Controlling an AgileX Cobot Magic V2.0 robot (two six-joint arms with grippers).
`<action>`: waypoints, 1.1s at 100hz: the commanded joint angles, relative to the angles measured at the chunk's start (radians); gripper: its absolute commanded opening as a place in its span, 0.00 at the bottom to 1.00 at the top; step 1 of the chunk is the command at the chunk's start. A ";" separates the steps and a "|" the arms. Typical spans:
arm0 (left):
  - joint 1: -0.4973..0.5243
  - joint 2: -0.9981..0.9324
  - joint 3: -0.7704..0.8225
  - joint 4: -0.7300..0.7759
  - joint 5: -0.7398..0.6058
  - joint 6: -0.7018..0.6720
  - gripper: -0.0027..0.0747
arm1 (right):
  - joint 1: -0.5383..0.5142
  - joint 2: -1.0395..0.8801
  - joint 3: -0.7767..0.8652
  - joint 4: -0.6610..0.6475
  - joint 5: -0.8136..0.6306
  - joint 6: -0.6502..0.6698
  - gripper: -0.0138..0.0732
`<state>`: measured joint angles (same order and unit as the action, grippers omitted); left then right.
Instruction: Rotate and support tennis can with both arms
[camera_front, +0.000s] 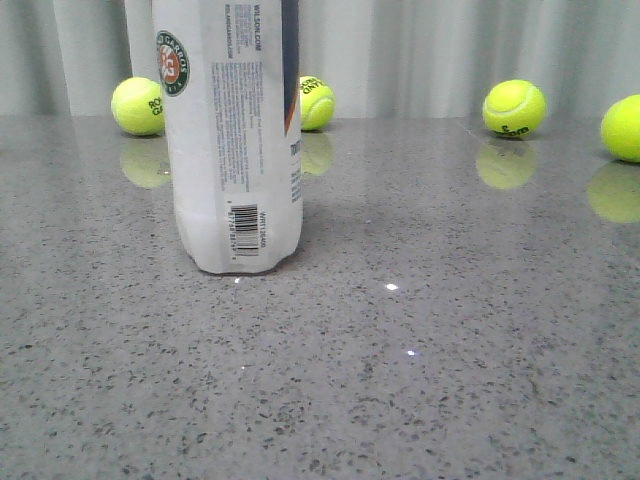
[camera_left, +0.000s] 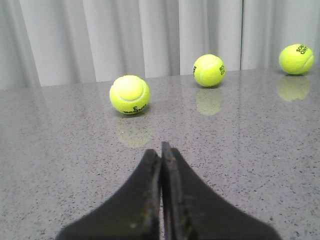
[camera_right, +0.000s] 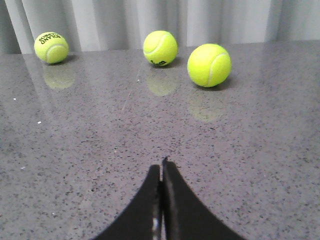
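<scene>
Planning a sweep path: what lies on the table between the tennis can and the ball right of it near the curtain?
In the front view, only bare speckled grey tabletop separates the tall white tennis can from that yellow ball.

can: tennis can, white tube, top cut off by front view
pose: upright, base flat on the desk, left of centre
label: round green-orange badge upper left, blocks of fine print, barcode near base, navy panel with orange stripe on right edge
contact: nothing touching it
arms: both sets of fingers pressed together, well clear of it
</scene>
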<state>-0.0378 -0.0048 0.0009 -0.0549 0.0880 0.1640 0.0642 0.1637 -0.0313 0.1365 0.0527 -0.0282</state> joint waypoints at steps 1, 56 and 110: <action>0.001 -0.031 0.044 -0.005 -0.088 -0.011 0.01 | -0.016 -0.040 0.012 -0.057 -0.126 -0.008 0.08; 0.001 -0.031 0.044 -0.005 -0.082 -0.011 0.01 | -0.078 -0.192 0.061 -0.144 -0.112 0.037 0.08; 0.001 -0.031 0.044 -0.005 -0.081 -0.011 0.01 | -0.078 -0.192 0.061 -0.144 -0.085 0.067 0.08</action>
<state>-0.0378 -0.0048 0.0009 -0.0549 0.0876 0.1614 -0.0085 -0.0107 0.0258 0.0000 0.0399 0.0372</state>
